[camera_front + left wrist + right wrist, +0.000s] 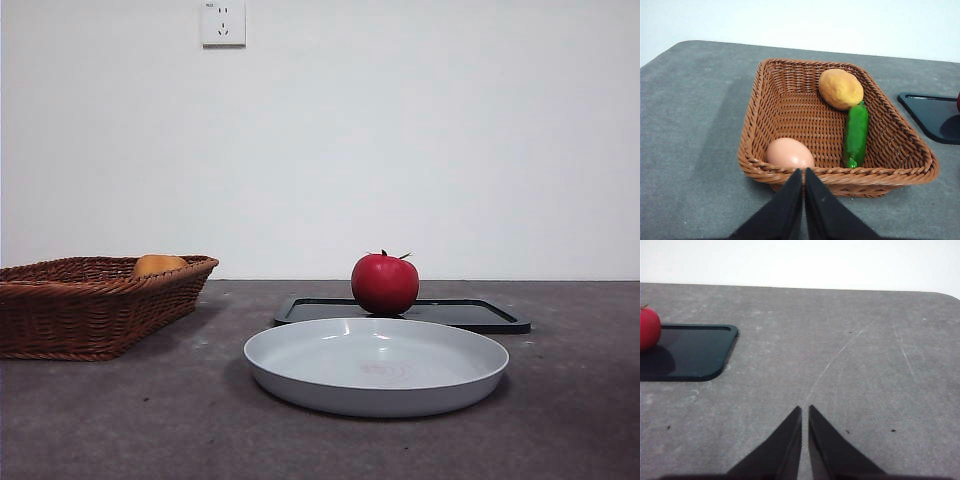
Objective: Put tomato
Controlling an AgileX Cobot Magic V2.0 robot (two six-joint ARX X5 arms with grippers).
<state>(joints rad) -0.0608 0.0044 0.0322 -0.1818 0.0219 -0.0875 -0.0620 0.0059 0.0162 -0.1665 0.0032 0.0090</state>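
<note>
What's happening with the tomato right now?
Both grippers shut, holding nothing. Tomato on dark tray, behind white plate. Nothing blocking it.

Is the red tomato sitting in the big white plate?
No, the tomato sits on the dark tray behind the white plate, which holds nothing.

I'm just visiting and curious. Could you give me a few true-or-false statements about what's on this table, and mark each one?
1. The tomato sits on the dark tray. True.
2. The tomato lies in the grey plate. False: the plate holds nothing; the tomato is behind it.
3. The basket holds an egg, a cucumber and a yellow fruit. True.
4. The right gripper grips the tomato. False: it is shut on nothing, above bare table beside the tray.
5. The left gripper is shut near the basket. True.
</note>
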